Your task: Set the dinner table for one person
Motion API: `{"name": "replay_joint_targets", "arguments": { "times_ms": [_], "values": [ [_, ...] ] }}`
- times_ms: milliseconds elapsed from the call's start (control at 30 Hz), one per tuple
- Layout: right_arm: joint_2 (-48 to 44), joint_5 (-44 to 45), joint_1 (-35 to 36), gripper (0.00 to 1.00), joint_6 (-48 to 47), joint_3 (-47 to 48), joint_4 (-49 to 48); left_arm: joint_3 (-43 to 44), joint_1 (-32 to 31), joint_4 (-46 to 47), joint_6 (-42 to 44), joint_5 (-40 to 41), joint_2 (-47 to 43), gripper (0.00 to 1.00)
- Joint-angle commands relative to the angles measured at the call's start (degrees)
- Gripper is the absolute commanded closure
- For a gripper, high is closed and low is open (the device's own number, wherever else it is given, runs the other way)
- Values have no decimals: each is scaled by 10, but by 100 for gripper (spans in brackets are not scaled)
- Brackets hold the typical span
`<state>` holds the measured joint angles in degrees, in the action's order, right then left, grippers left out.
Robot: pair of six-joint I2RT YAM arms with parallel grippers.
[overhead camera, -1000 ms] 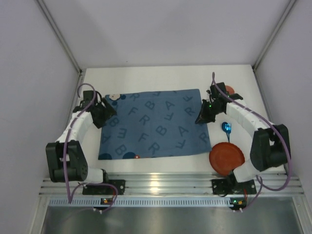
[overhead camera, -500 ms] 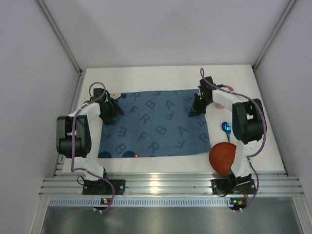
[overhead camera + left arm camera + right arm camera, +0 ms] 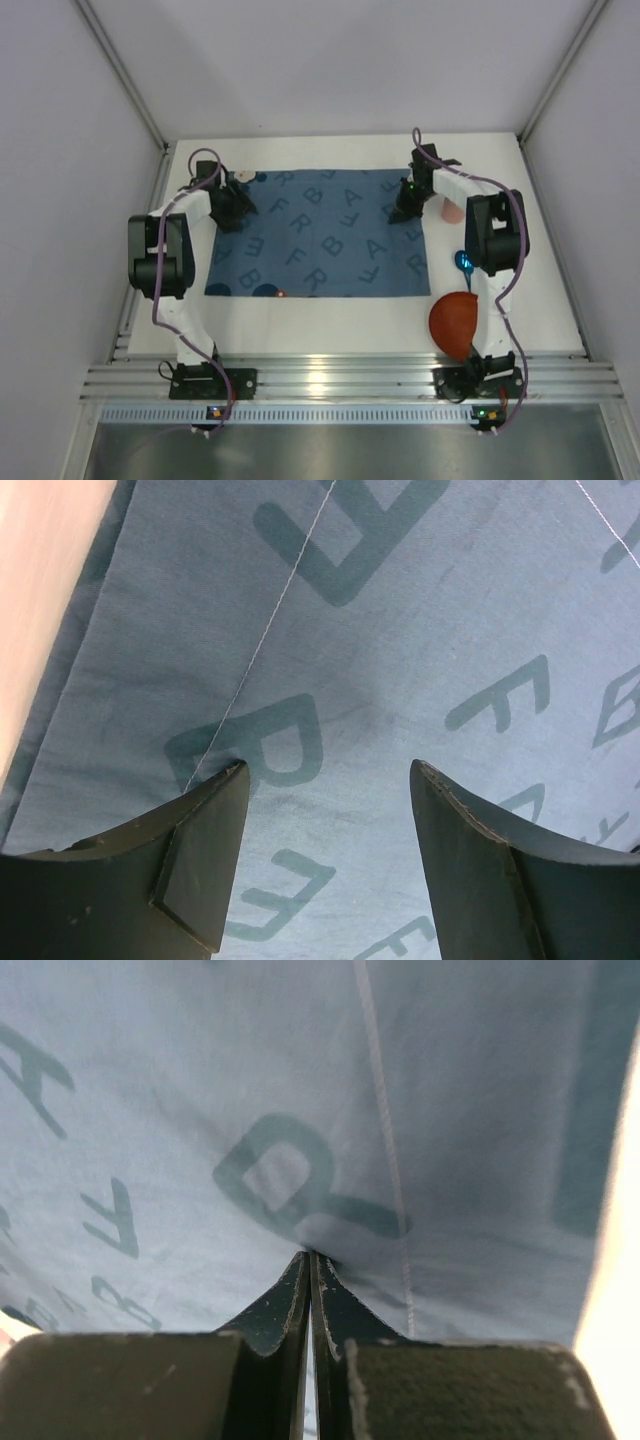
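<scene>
Viewing from the top camera, we are seeing the white tabletop (image 3: 320,155) carrying a dark blue letter-printed mat (image 3: 320,250), which is lying flat near its middle. The left tool (image 3: 232,208) is sitting over the mat's far left corner, and the right tool (image 3: 400,213) over its far right corner. A red dish (image 3: 452,318) is resting on the tabletop just beside the mat's near right corner, partly hidden by the right arm (image 3: 495,235). A blue spoon (image 3: 464,262) is lying just beyond the dish. A ribbed rail (image 3: 330,380) is running along the near edge.

Through the left wrist camera, we are seeing the left tool (image 3: 330,775) standing open, its fingers well apart above the mat with nothing between them.

Through the right wrist camera, we are seeing the right tool (image 3: 310,1257) closed, its fingertips on or just above the mat beside a printed letter. A pale strip of tabletop is showing along the right edge.
</scene>
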<state>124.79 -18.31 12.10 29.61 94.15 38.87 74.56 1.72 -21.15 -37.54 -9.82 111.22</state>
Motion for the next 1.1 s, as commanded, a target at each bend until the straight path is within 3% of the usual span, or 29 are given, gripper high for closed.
{"name": "replay_joint_targets", "arguments": {
  "times_ms": [0, 167, 400, 467, 500, 533, 633, 700, 867, 1067],
  "values": [
    [19, 14, -17, 100, -17, 51, 22, 23, -5, -6, 7, 3, 27, 29],
    [17, 4, -21, 100, -26, 71, 28, 46, -8, -16, 4, 7, 31, 30],
    [-44, -87, -21, 100, -12, 109, 16, 43, -31, -37, -4, 23, 1, 30],
    [-84, -102, -20, 80, -3, 118, 10, 29, -37, -42, -7, 31, -19, 30],
    [-99, -105, -21, 65, 0, 119, 11, 23, -39, -42, -8, 32, -27, 30],
    [-116, -105, -21, 43, 4, 118, 11, 18, -40, -43, -10, 34, -45, 30],
    [-197, -65, -32, 27, 13, 89, 30, 4, -44, -50, -12, 42, -84, 30],
    [-255, -12, -54, 20, 15, 67, 47, 1, -44, -57, -12, 48, -111, 30],
    [-346, 69, -137, 20, 17, -18, 119, -6, -45, -70, -17, 50, -164, 30],
    [-352, 163, -196, 21, 28, -73, 147, -9, -47, -88, -26, 38, -219, 30]
  ]
}}
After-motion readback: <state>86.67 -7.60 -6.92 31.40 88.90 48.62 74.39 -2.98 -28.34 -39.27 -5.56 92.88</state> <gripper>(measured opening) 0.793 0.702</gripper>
